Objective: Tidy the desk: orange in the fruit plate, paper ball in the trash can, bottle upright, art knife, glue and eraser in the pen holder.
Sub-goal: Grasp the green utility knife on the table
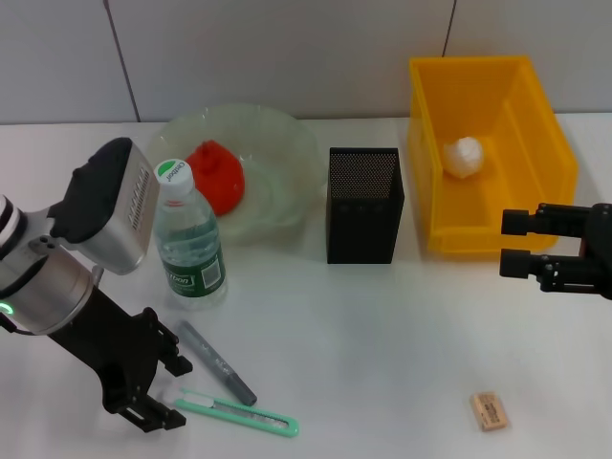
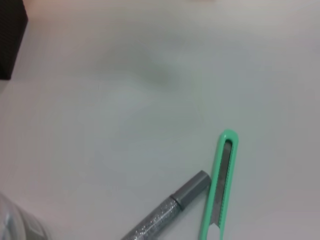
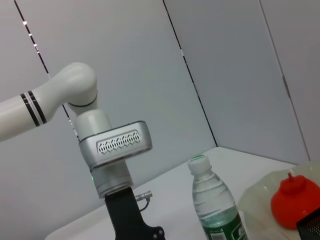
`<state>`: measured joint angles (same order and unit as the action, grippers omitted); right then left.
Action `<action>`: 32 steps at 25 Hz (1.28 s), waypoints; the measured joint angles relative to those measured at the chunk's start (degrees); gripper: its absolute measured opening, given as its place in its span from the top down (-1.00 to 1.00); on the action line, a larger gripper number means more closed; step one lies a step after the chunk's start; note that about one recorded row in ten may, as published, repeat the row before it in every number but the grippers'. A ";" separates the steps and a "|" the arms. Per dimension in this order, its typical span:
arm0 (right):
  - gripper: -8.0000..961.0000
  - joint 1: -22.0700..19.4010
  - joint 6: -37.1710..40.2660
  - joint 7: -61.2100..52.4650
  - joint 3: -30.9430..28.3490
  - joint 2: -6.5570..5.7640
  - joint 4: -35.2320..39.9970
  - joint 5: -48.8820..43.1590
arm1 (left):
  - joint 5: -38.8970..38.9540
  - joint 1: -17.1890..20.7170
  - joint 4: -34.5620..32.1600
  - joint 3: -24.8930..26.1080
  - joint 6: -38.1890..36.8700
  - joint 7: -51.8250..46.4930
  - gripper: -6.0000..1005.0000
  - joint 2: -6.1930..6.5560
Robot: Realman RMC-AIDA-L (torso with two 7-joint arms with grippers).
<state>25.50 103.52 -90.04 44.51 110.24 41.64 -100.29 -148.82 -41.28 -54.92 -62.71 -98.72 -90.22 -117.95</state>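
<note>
Left gripper (image 1: 158, 387): jaws apart, holding nothing, low beside the art knife (image 1: 239, 413), well left of the pen holder (image 1: 364, 205).
Bottle (image 1: 188, 239): upright, done.
Glue (image 1: 218, 362): lying flat, left.
Orange (image 1: 216, 176): in fruit plate (image 1: 277, 143), done.
Paper ball (image 1: 466, 156): in trash can (image 1: 535, 115), done.
Eraser (image 1: 489, 410): right of holder, left.
Right gripper (image 1: 514, 241): parted, empty, parked.

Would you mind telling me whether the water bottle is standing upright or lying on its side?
Upright. The bottle stands on its base on the table, green cap on top, beside the fruit plate.
</note>
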 joint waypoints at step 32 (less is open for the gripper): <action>-0.51 -0.01 0.37 -0.97 -0.18 0.05 -0.01 0.01 | -0.64 -0.56 0.45 -6.15 4.98 -0.02 0.21 -0.40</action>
<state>25.50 103.89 -91.02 44.33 110.29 41.63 -100.28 -149.46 -41.84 -54.47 -68.87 -93.74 -90.25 -118.34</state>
